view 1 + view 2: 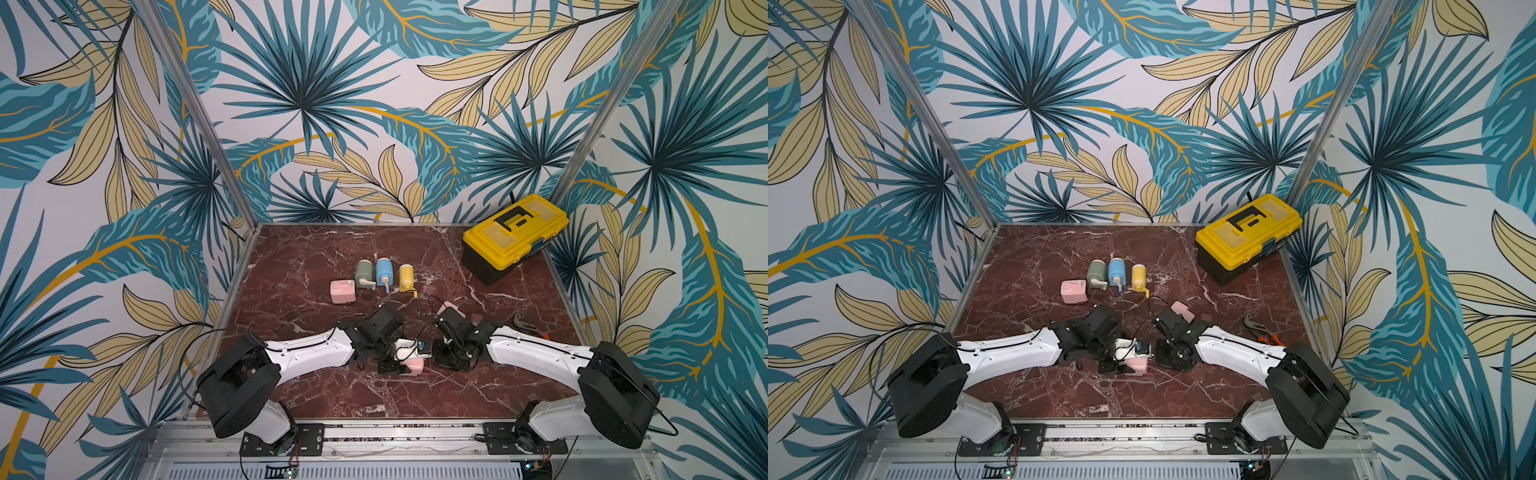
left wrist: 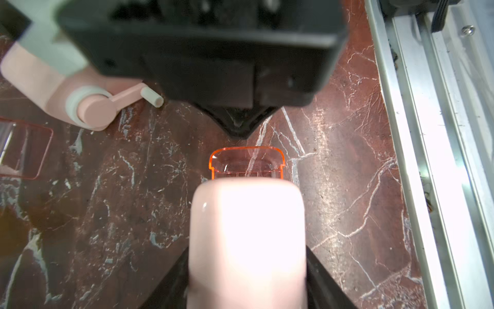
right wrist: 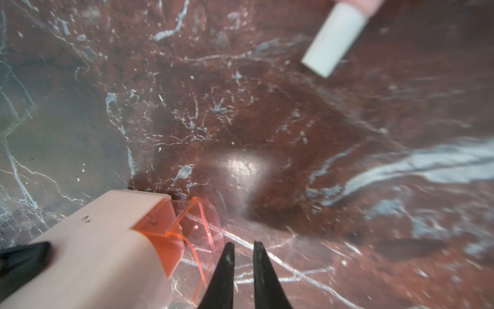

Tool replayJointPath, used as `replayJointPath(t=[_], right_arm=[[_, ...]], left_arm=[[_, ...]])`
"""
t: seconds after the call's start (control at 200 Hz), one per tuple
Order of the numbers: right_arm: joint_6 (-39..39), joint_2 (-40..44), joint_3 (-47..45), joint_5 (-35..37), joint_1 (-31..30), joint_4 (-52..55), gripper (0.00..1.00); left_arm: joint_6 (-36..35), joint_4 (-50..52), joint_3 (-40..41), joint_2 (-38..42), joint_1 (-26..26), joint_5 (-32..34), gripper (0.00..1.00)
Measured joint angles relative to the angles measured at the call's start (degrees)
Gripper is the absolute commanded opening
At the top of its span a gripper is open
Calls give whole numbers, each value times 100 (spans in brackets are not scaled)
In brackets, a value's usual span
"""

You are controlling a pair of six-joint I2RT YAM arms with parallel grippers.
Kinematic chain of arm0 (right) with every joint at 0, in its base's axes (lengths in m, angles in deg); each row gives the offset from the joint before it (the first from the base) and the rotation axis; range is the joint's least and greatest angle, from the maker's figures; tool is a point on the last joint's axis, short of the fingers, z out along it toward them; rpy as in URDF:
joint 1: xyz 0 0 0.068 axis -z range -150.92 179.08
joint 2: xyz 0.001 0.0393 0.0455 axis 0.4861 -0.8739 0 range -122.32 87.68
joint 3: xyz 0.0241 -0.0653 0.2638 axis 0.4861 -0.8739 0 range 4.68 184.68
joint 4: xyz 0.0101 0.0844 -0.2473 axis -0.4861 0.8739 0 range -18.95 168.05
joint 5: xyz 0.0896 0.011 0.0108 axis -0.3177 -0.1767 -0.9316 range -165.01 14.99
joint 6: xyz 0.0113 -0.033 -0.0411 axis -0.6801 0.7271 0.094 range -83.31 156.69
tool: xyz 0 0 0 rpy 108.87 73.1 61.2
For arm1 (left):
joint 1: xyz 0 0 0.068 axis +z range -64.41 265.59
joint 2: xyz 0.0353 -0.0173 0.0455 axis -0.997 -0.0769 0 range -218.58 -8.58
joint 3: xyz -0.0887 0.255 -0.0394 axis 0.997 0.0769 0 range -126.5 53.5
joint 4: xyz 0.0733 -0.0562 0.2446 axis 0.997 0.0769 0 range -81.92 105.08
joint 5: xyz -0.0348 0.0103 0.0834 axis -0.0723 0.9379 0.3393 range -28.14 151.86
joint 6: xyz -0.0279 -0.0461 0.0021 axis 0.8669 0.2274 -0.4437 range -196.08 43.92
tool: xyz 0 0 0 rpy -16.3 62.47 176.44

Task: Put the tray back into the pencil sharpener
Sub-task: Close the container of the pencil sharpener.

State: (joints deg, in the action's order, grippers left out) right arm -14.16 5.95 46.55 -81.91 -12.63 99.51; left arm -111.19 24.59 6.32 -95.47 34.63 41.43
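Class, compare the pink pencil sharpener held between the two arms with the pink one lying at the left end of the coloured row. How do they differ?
1. The held sharpener sits in the left pincer; the row sharpener rests free on the table.
2. The held sharpener has an orange tray sticking partly out; the row sharpener shows none.

Both have pink bodies.

The sharpener [image 2: 247,240] is pale pink. Its tray [image 2: 247,163] is see-through orange. The table [image 1: 332,399] is dark red with white veins. The toolbox [image 1: 515,232] is yellow and black.

Both arms stretched inward, low, wrists nearly meeting; left gripper [image 2: 247,281] clamped around something pink; right gripper [image 3: 242,250] empty, jaws narrowly parted.
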Motion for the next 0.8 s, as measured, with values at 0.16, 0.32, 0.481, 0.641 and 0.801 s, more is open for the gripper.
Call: replayJointPath(t=[0.16, 0.32, 0.481, 0.641, 0.801], right_arm=[[-20, -358, 0, -380, 2, -470, 16], [-74, -511, 0, -695, 4, -811, 16], [-151, -570, -28, -813, 50, -892, 17], [-238, -435, -98, -741, 63, -894, 22], [-339, 299, -273, -223, 76, -555, 26]], left_arm=[[0, 0, 0, 0, 0, 2, 50], [7, 2, 0, 0, 2, 4, 50], [22, 9, -2, 0, 4, 7, 53], [61, 37, -22, -17, 4, 96, 68], [188, 68, -22, -87, 2, 221, 76]])
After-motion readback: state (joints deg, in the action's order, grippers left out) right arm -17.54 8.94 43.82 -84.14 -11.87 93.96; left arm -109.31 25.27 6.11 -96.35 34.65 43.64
